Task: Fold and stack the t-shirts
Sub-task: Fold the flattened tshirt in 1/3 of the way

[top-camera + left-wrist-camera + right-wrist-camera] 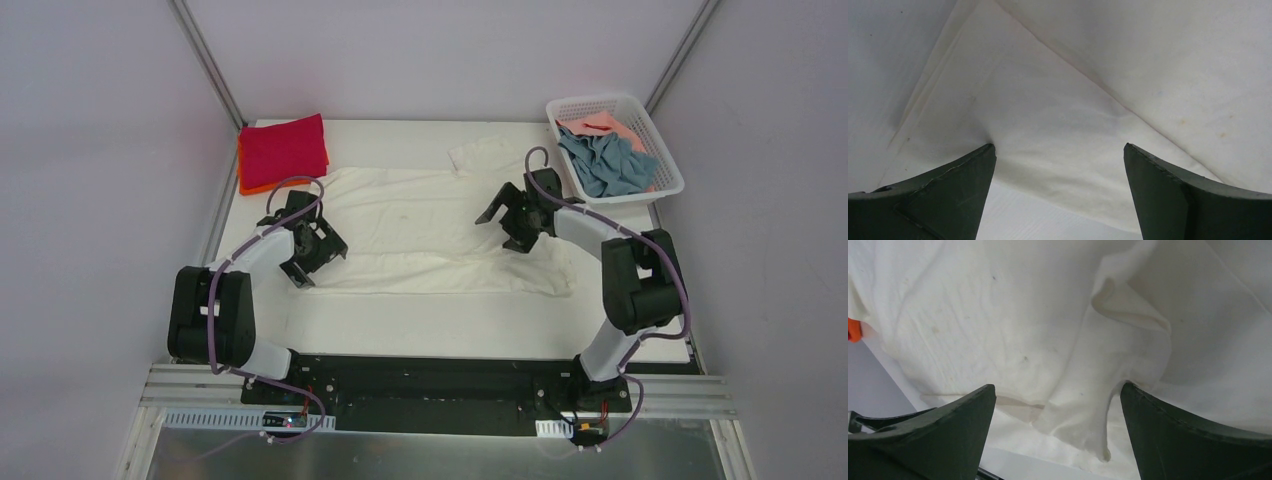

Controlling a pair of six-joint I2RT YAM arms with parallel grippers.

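A large cream-white t-shirt [430, 225] lies spread across the middle of the table, partly folded lengthwise. My left gripper [318, 252] is open at the shirt's left end, its jaws wide apart over the cloth edge [1058, 170]. My right gripper [512, 222] is open over the shirt's right part, jaws astride a raised fold [1083, 415]. A folded crimson red shirt [283, 148] lies on an orange one [250, 186] at the back left. Grey-blue [605, 163] and salmon pink [612, 129] shirts sit in the basket.
A white plastic mesh basket [640, 110] stands at the back right corner. Grey walls close in the table on three sides. The arm bases and a black rail run along the near edge.
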